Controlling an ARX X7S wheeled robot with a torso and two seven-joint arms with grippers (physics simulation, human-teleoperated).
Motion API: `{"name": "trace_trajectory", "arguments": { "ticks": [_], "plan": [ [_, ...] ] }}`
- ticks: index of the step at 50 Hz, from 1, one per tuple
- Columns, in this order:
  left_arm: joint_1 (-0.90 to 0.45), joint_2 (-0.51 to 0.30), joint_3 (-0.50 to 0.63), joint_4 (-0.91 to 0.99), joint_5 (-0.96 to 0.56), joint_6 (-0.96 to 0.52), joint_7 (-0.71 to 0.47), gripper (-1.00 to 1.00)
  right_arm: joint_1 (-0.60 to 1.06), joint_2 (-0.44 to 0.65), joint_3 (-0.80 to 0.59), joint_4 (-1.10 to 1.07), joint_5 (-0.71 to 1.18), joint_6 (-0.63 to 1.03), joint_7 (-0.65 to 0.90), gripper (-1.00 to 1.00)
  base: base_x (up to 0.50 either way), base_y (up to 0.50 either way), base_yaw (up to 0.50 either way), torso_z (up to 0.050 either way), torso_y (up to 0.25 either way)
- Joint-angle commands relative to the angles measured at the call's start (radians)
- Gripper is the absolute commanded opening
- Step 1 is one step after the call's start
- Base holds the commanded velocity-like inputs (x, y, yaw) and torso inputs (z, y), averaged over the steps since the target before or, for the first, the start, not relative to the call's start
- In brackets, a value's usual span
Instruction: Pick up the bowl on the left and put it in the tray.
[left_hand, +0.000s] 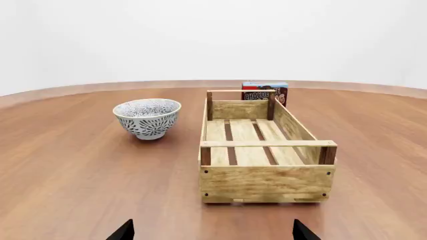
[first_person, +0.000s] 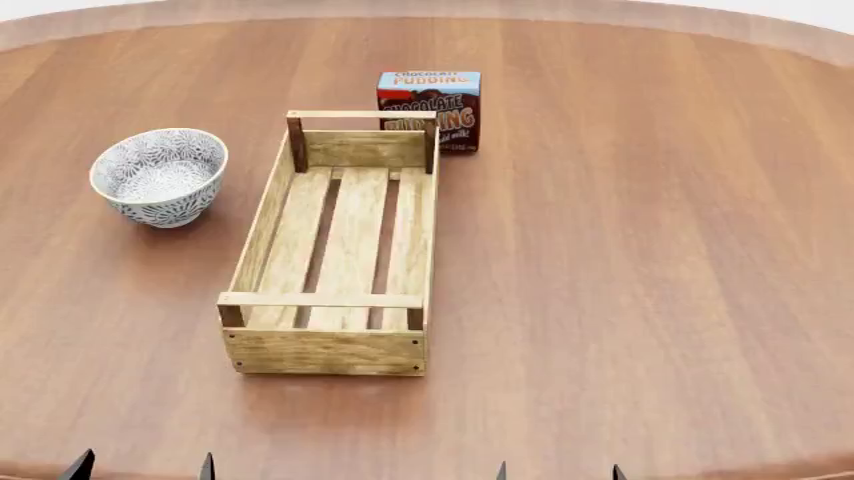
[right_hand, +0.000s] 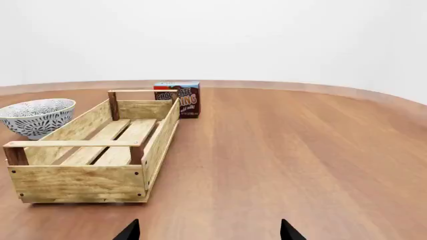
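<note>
The bowl (first_person: 159, 176), white with dense grey-blue florals, sits upright ahead of the left gripper (first_person: 142, 466), beside the tray (first_person: 334, 350). Both the left gripper and the right gripper (first_person: 558, 470) stand spread, holding nothing.

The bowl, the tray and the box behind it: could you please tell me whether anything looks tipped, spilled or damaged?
Nothing stands out. The bowl sits upright and empty, the tray lies flat and empty, and the pudding box stands upright behind it.

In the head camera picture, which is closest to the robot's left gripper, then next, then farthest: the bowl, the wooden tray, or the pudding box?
From the left gripper, at the bottom edge of the head view:
1. The tray: its near end is just ahead and a bit to the right.
2. The bowl: farther up the table, left of the tray.
3. The chocolate pudding box: farthest back, behind the tray's far end.
</note>
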Motion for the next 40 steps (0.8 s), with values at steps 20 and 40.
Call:
{"name": "trace_trajectory", "arguments": {
  "ticks": [20,40],
  "plan": [
    [0.006,-0.063,0.075,0.003,-0.037,0.032,-0.092,1.0,-0.001,0.066,-0.078,-0.007,0.073,-0.008,0.066,1.0,0.0,0.0,0.0,0.0,0.0],
    [0.0,-0.089,0.119,0.001,-0.019,0.032,-0.133,1.0,-0.017,0.09,-0.101,-0.012,0.113,-0.082,0.073,1.0,0.0,0.31,0.0,0.0,0.0]
  ]
}}
